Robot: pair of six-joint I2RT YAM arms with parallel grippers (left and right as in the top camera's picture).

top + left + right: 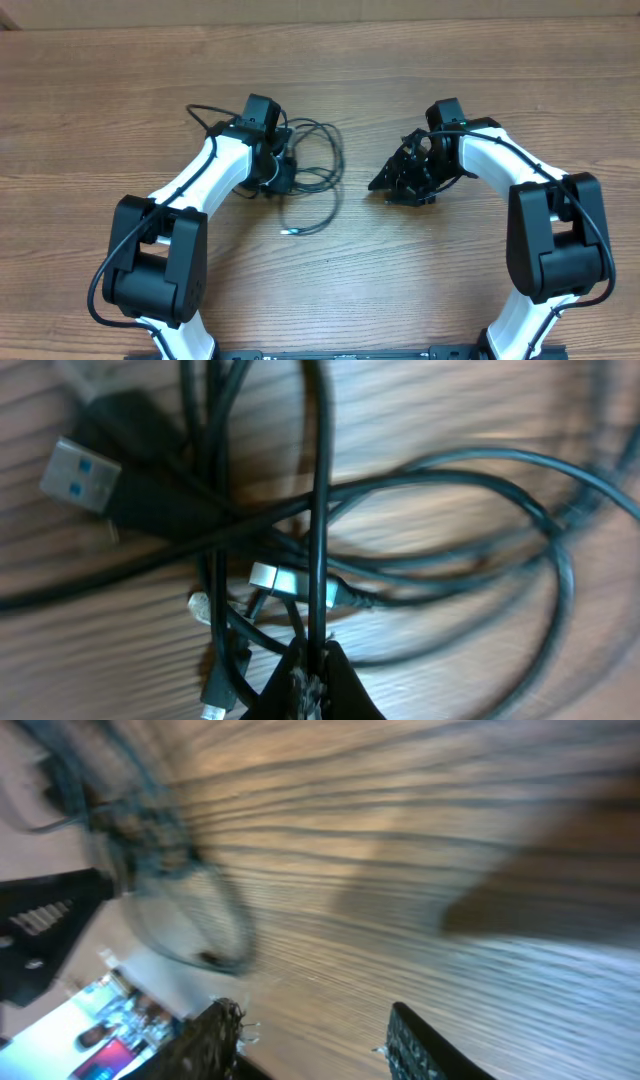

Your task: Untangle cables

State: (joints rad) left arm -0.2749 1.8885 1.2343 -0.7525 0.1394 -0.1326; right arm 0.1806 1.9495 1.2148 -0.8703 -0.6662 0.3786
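Tangled cables (322, 165) pinched by the left gripper (272, 172); right gripper (405, 178) open.
The cables lie in a heap of loops on the table (450, 290), left of centre, right at the left gripper, whose closed fingertips clamp 1 upright strand. A USB plug (80, 475) lies across the heap. The right gripper is well apart from them, jaws spread over bare wood.

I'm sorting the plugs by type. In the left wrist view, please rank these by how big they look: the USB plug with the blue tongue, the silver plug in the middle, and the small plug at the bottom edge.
1. the USB plug
2. the silver plug
3. the small plug; it is blurred and cut off by the frame, so its place is unsure.
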